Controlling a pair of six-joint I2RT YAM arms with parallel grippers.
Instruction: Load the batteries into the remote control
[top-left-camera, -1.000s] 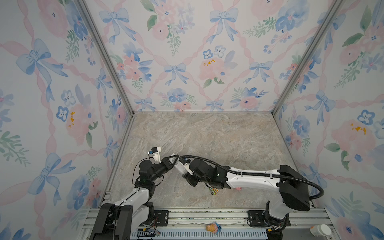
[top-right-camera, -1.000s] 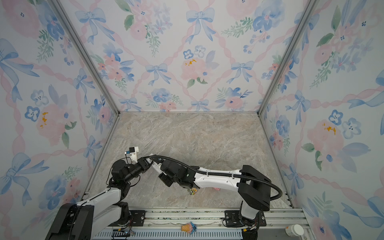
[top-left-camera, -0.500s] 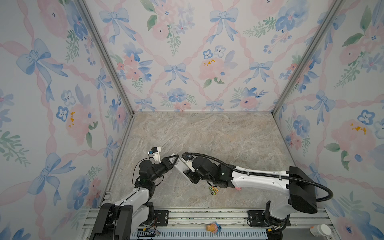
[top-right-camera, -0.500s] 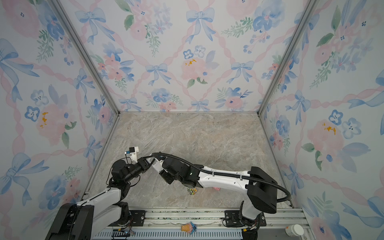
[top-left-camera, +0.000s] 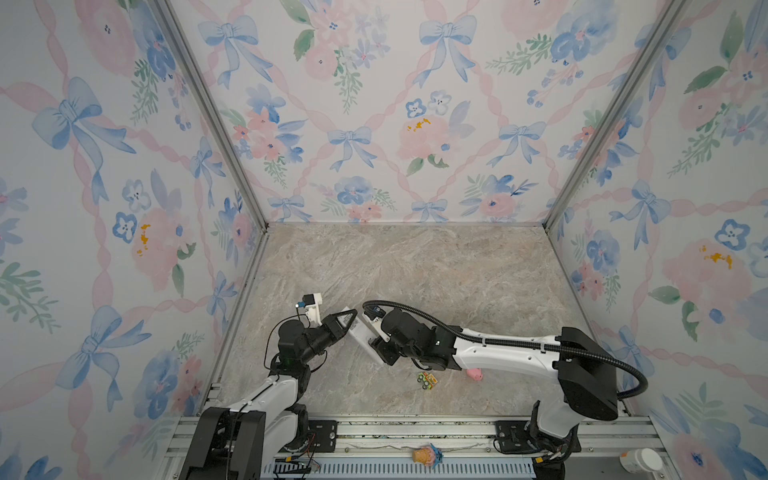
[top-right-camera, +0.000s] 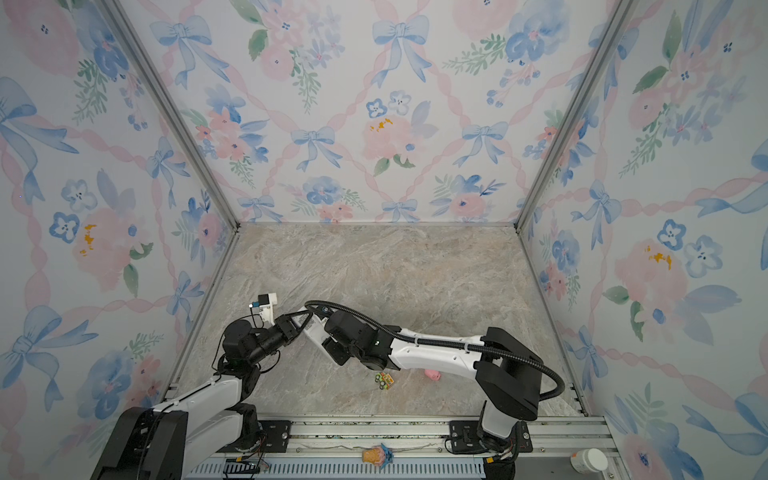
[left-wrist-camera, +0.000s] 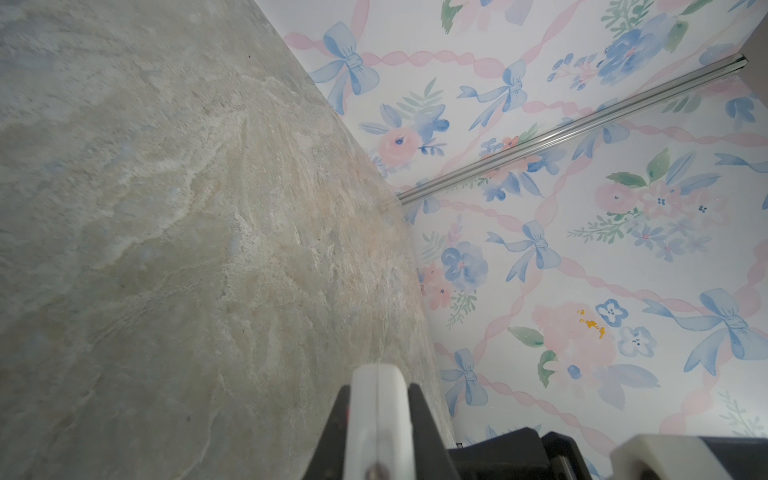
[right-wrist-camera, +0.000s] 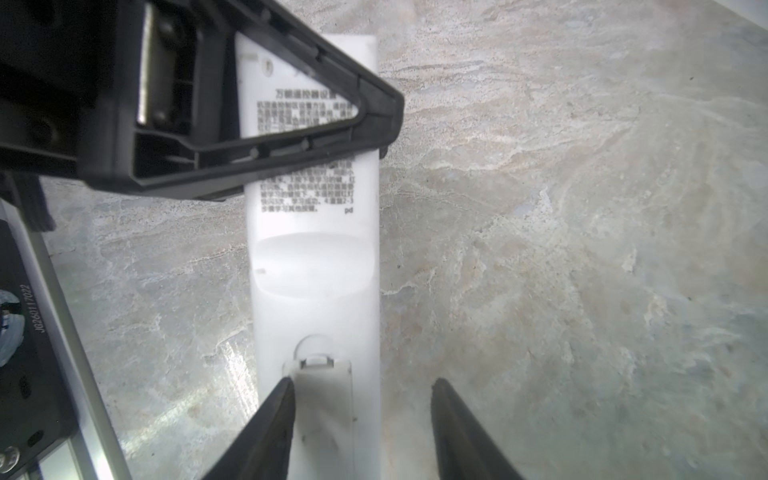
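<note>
Two grippers were at the remote: left gripper clamped near one end, its back showing; right gripper had jaws apart, one finger over the battery cover.

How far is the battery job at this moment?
Done: the remote control is held with its printed back showing, the left gripper shut on one end. In hand: the open right gripper is at the battery cover, which appears still on. Left: opening it and loading both batteries; none is in view.
</note>
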